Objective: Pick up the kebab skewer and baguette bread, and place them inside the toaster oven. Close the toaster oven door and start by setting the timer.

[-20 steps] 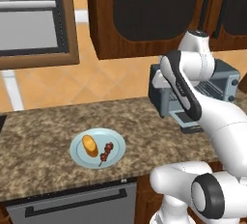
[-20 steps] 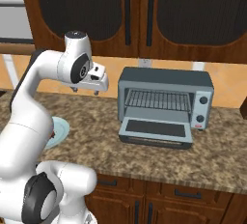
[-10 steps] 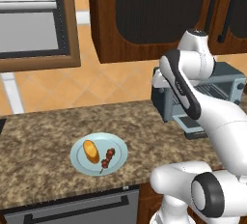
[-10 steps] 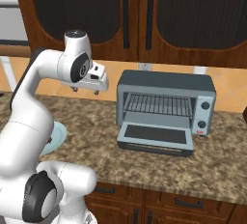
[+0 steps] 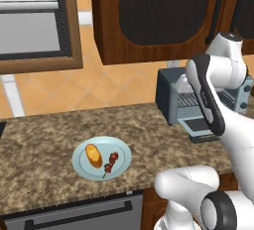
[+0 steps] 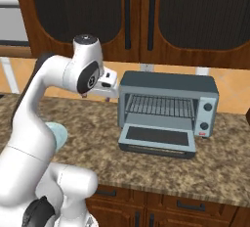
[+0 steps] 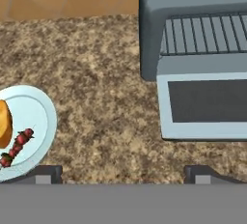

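Both base views shifted earlier as the camera moved with the base, but now hold steady while the arm moves; plate (image 5: 82, 167) and toaster oven (image 6: 168, 111) keep their places on the counter (image 5: 44, 140). Gripper (image 7: 123, 174) hangs above the counter between plate and oven, jaws spread wide and grasping nothing. Baguette bread (image 5: 93, 155) and kebab skewer (image 5: 111, 162) lie side by side on the plate; toaster oven door (image 6: 157, 140) is dropped flat open.

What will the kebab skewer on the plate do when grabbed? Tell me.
The kebab skewer looks thin and stiff, so probably light. Its rounded chunks may let it roll or pivot between fingers. It lies flat beside the baguette bread on the plate, leaving little clearance underneath.
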